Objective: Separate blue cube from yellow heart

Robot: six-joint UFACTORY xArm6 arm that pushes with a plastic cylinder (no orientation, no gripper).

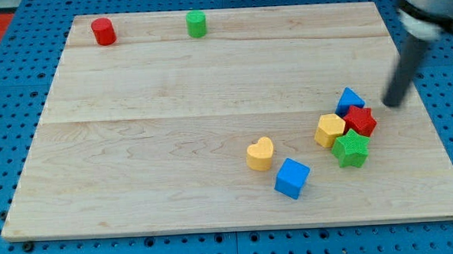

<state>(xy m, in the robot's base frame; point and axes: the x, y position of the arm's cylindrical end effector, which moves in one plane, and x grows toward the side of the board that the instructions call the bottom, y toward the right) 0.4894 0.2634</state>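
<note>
- My tip (395, 103) is the lower end of a dark rod that comes down from the board's top right corner; it rests near the board's right edge, just to the view's right of a cluster of four blocks, seemingly clear of them, though the rod is blurred.
- The rod has no fingers or jaws, so there is nothing to open, close or grip with.
- The blue cube (291, 178) sits towards the bottom edge of the wooden board (174, 144), right of centre.
- The yellow heart (260, 153) lies just beside the cube, up and to the view's left, with a narrow gap between them.
- My tip is well apart from both.
- The cluster holds a blue block (349, 99) of unclear shape, a red star (359, 121), a yellow hexagon-like block (329, 129) and a green star (351, 149), all packed touching.
- A red cylinder (103, 30) stands by the top left corner.
- A green cylinder (197, 23) stands on the top edge, left of its middle.
</note>
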